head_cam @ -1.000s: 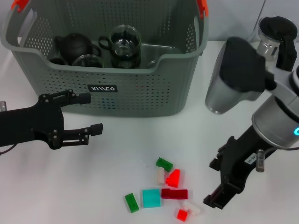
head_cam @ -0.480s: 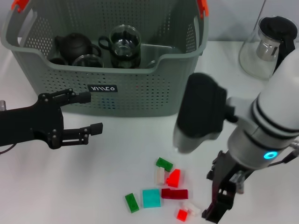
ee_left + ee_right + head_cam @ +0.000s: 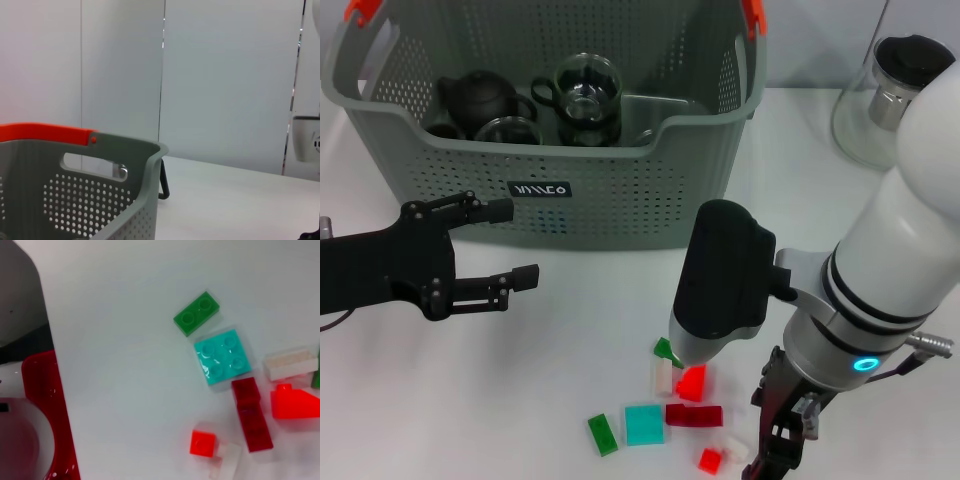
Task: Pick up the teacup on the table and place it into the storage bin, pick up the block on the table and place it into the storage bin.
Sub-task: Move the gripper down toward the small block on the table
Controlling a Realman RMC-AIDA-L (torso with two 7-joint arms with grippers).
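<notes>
Head view puts the storage bin at twelve o'clock on the white table, already holding a dark teapot and several glass cups. No teacup shows on the table surface, so the block half of the task looks like the part left. The loose blocks lie at about five o'clock from the bin, well apart from it — a teal square block, a green block, a dark red block, a bright red wedge and a small red block among them.

The right gripper hangs low at the three o'clock edge of that cluster, near the small red piece; its fingers are parted. The right wrist view looks down on the same scatter, with the green block lying clear of the rest.

The left gripper waits at the bin's seven o'clock with its fingers spread and nothing between them.

The risk, as I judge it: the pieces sit packed — the dark red block touches its neighbours — so a descent on the crowded side could pinch two at once or knock the small ones away across the smooth table.
</notes>
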